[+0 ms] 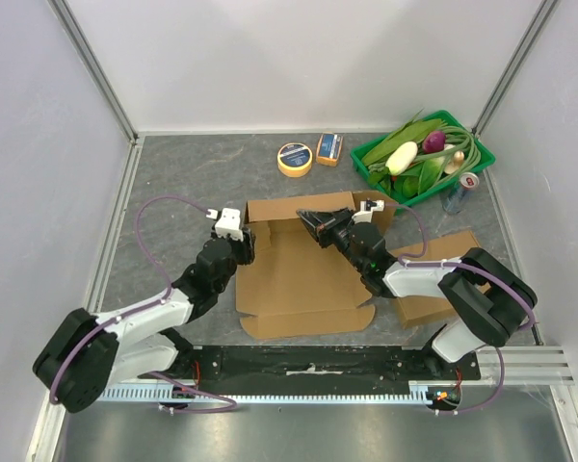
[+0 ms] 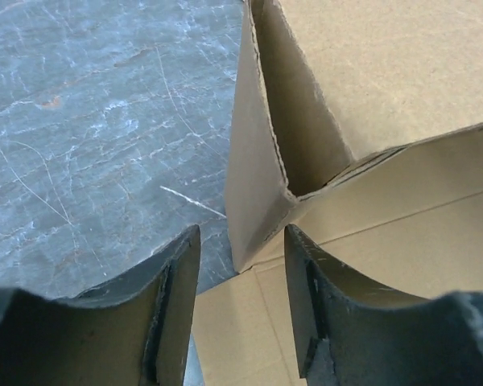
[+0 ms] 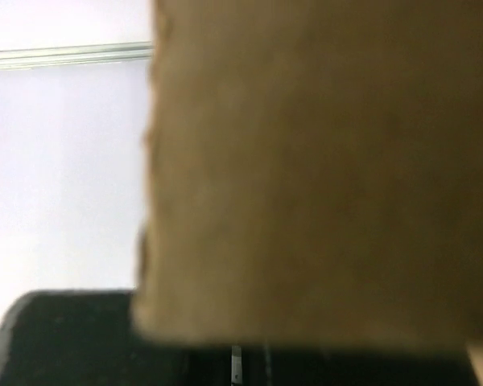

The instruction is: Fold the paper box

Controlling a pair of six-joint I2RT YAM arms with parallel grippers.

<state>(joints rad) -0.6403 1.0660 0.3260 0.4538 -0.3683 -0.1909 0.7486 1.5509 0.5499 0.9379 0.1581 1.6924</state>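
The brown paper box [image 1: 299, 274] lies mostly flat in the middle of the table, with its rear wall raised. My left gripper [image 1: 243, 245] is at the box's left edge. In the left wrist view its jaws [image 2: 241, 233] stand apart over a flat flap, and the corner of a raised wall [image 2: 258, 161] sits just beyond the fingertips, with nothing pinched between them. My right gripper [image 1: 311, 223] is at the rear wall and is shut empty against a cardboard flap. That flap [image 3: 306, 161] fills the right wrist view as a blurred brown sheet that hides the fingers.
A green basket [image 1: 484, 154] of vegetables stands at the back right with a can [image 1: 459, 192] beside it. A yellow tape roll [image 1: 295, 159] and a small orange box [image 1: 329, 148] lie behind the paper box. Another cardboard piece [image 1: 443, 252] lies under the right arm.
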